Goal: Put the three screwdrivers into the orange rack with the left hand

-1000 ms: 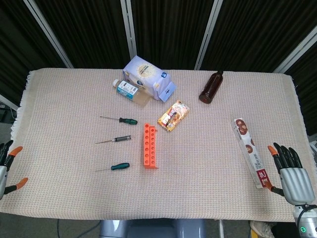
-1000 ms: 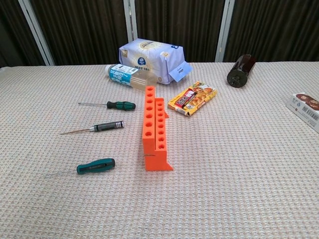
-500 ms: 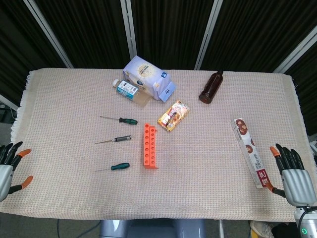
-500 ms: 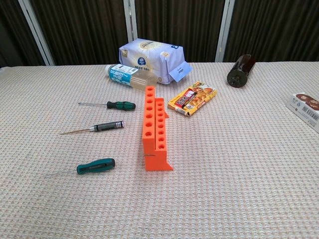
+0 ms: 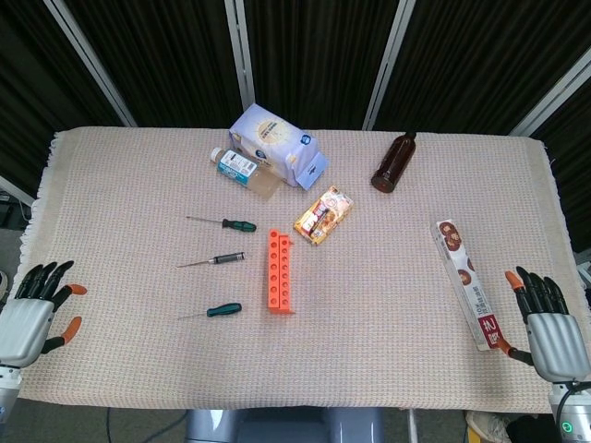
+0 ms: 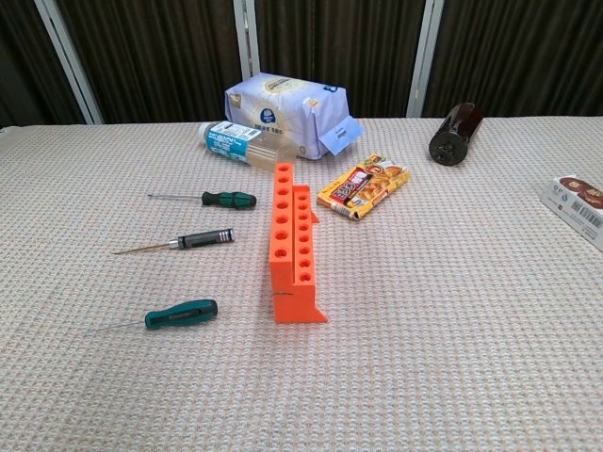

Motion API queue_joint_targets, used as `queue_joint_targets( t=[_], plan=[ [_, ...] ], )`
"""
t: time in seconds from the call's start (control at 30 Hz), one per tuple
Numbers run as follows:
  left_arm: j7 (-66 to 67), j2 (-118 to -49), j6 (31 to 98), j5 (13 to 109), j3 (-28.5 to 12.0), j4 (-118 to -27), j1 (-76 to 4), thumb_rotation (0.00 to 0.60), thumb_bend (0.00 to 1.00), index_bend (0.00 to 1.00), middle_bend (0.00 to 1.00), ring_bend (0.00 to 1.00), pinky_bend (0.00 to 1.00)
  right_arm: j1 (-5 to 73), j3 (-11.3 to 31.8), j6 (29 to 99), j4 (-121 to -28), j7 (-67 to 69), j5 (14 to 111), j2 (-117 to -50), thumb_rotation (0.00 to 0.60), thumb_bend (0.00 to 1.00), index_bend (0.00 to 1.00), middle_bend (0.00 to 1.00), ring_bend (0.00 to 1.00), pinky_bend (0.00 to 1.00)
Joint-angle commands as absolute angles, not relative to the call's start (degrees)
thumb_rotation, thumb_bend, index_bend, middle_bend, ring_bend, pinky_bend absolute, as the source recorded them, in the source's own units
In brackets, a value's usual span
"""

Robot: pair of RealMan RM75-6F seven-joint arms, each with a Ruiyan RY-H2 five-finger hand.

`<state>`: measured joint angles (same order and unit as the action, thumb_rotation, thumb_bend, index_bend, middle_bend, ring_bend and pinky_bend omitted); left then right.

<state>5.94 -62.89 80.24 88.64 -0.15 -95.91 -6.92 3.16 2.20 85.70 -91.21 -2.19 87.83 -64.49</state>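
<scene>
Screwdrivers (image 5: 224,223) (image 5: 216,260) (image 5: 218,311) lie flat, thin-shafted, beside the orange rack (image 5: 280,270), so the empty, spread-fingered left hand (image 5: 30,316) may roll one or nudge the rack.

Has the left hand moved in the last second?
Yes. In the head view the left hand has come further in over the table's left edge, toward the screwdrivers, with nothing in it.
</scene>
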Motion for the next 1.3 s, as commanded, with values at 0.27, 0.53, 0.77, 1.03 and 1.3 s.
queue_joint_targets(
  t=[0.27, 0.53, 0.77, 1.03, 1.3],
  plan=[
    [13.27, -63.42, 74.89, 86.01, -2.70, -101.82, -11.70, 0.600, 0.28, 0.40, 0.05, 0.00, 0.00, 3.06, 2.07, 85.21, -91.43, -2.52, 87.31, -64.63, 0.600, 0.00, 0.01, 0.00, 0.00, 0.01],
    [20.78, -66.05, 67.06, 84.24, -4.51, -107.01, -18.33, 0.600, 0.24, 0.46, 0.08, 0.04, 0.00, 2.50, 1.77, 85.89, -91.76, -2.73, 87.59, -64.62, 0.600, 0.00, 0.01, 0.00, 0.00, 0.01],
    [28.95, -69.33, 61.62, 81.02, -5.28, -110.04, -23.05, 0.600, 0.23, 0.45, 0.09, 0.04, 0.00, 2.34, 1.51, 85.59, -91.76, -2.69, 87.45, -64.78, 0.600, 0.00, 0.01, 0.00, 0.00, 0.01],
    [52.09, -80.55, 60.53, 70.20, -5.73, -111.14, -28.71, 0.600, 0.23, 0.43, 0.09, 0.03, 0.00, 2.38, 1.40, 85.00, -91.28, -2.12, 87.18, -65.05, 0.600, 0.00, 0.01, 0.00, 0.00, 0.01],
    [64.74, -90.33, 64.54, 61.90, -5.93, -106.68, -32.42, 0.600, 0.23, 0.43, 0.08, 0.02, 0.00, 2.44, 1.30, 84.18, -90.68, -1.34, 86.68, -65.31, 0.600, 0.00, 0.01, 0.00, 0.00, 0.01]
  ],
)
